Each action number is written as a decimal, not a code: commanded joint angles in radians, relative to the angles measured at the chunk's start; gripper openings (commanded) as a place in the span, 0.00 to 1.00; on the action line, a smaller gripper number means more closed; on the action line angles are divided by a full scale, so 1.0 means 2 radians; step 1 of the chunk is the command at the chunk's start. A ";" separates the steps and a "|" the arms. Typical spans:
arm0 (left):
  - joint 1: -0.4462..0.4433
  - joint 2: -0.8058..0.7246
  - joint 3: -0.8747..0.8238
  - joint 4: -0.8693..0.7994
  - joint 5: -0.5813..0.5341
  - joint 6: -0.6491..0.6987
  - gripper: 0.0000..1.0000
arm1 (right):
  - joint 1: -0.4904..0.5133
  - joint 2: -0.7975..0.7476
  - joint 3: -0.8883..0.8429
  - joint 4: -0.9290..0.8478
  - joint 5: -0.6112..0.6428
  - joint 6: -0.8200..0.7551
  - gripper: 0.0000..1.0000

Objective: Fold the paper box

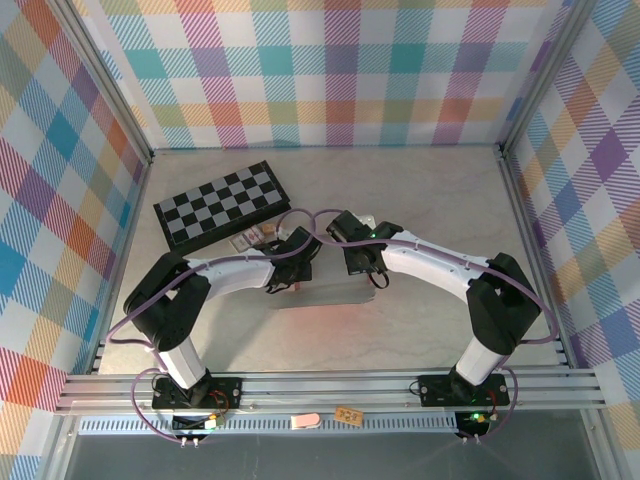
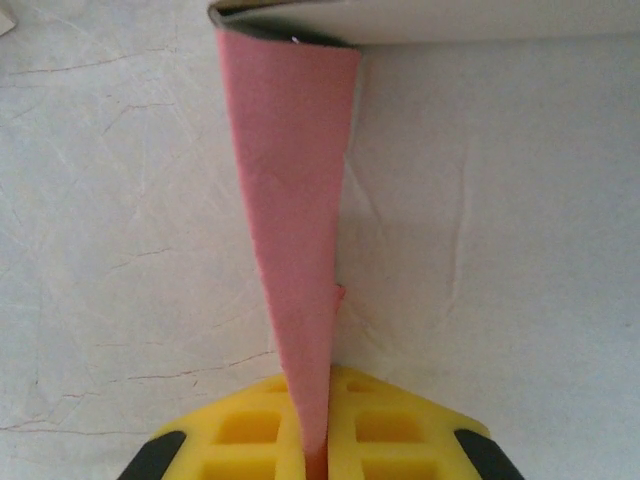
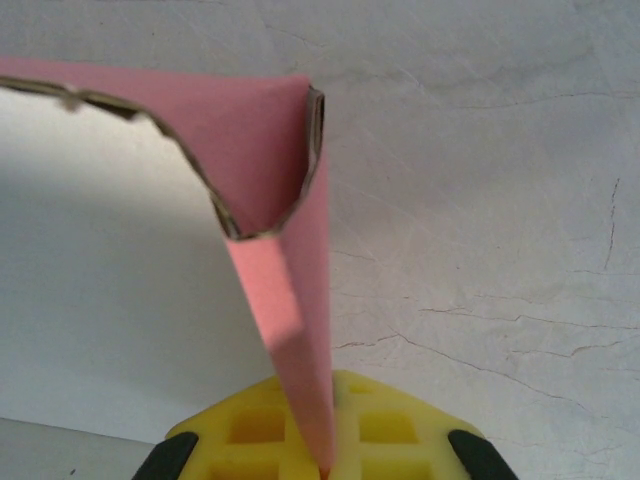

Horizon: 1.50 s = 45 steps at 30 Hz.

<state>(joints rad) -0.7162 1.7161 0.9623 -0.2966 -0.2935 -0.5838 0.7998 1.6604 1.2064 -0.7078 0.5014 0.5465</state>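
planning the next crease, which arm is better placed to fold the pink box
Right, probably: the right gripper pinches a flap of the paper box already curled at its corner; the left gripper pinches a flatter flap.

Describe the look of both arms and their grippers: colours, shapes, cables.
Both the left arm and right arm have white link shells, bulky black joints and black bases, with a purple cable looping along each. The left gripper and right gripper are yellow plastic moulded with square recesses, flanked by black corners.
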 commanded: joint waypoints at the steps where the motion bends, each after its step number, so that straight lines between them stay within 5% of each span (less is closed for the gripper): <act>1: 0.008 0.046 -0.034 -0.126 -0.049 0.000 0.02 | -0.001 -0.006 0.013 -0.010 0.030 0.009 0.00; 15: 0.008 0.014 -0.034 -0.114 -0.035 0.020 0.03 | 0.002 -0.006 0.014 -0.010 0.035 0.011 0.00; 20: 0.010 -0.085 -0.026 -0.080 0.007 0.038 0.64 | 0.004 -0.007 0.011 -0.009 0.035 0.015 0.00; 21: 0.013 -0.101 -0.023 -0.074 0.025 0.043 0.70 | 0.004 -0.007 0.010 -0.010 0.036 0.016 0.00; 25: 0.037 -0.130 -0.018 -0.039 0.127 0.056 0.70 | 0.004 -0.002 0.012 -0.010 0.035 0.017 0.00; 31: 0.076 -0.132 -0.036 -0.023 0.183 0.058 0.65 | 0.003 0.004 0.017 -0.012 0.032 0.017 0.00; 38: 0.103 -0.082 -0.010 -0.009 0.215 0.074 0.56 | 0.004 0.006 0.018 -0.012 0.026 0.016 0.00; 45: 0.105 -0.051 0.012 -0.002 0.190 0.089 0.49 | 0.004 0.007 0.018 -0.010 0.020 0.015 0.00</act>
<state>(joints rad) -0.5137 1.6051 0.9401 -0.3267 0.0971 -0.4358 0.8059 1.6619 1.2179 -0.7162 0.5472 0.5652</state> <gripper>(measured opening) 0.491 0.058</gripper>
